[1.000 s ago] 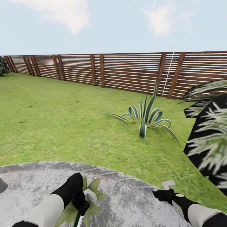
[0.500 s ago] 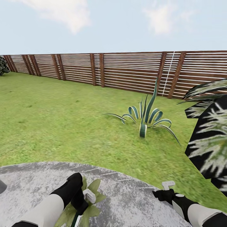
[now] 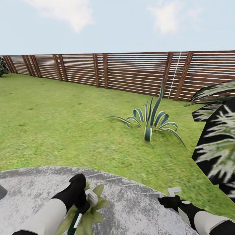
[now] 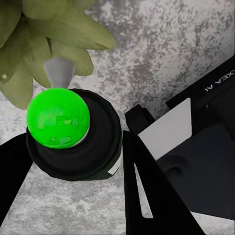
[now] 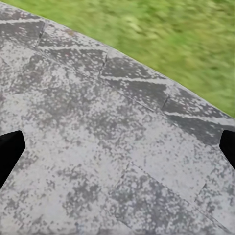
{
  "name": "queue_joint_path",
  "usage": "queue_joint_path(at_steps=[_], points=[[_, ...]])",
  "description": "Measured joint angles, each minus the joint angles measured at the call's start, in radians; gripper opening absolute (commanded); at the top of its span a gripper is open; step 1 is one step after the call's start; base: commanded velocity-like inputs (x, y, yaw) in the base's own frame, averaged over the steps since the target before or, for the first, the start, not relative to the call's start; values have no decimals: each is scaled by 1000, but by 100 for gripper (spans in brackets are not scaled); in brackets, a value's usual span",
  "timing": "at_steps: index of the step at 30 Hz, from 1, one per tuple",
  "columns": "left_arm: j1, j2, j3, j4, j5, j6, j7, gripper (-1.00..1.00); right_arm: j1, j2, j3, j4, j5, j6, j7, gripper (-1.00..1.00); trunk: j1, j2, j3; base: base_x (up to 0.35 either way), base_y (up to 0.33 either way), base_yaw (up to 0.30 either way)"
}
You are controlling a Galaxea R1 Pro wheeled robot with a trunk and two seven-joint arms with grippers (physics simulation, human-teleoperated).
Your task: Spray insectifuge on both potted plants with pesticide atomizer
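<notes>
Directly above one potted plant (image 4: 46, 44), the left end effector (image 4: 73, 161) grips the pesticide atomizer (image 4: 73, 137).

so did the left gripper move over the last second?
Yes. The left gripper, shut on the atomizer, swung slightly forward, toward the paving edge; the sprayer now tilts.
</notes>
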Motion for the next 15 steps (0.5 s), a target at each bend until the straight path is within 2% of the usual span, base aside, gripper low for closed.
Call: queue_joint_path(at_steps=[7,15], points=[[-38,0,-1,-4,0,0,0,-100,0,0,0,0,0,0,0,100,0,0,0,0,0,0],[-44,-2,-4,5,1,0,-1,-100,0,0,0,0,0,0,0,100,0,0,-4,13,0,0]])
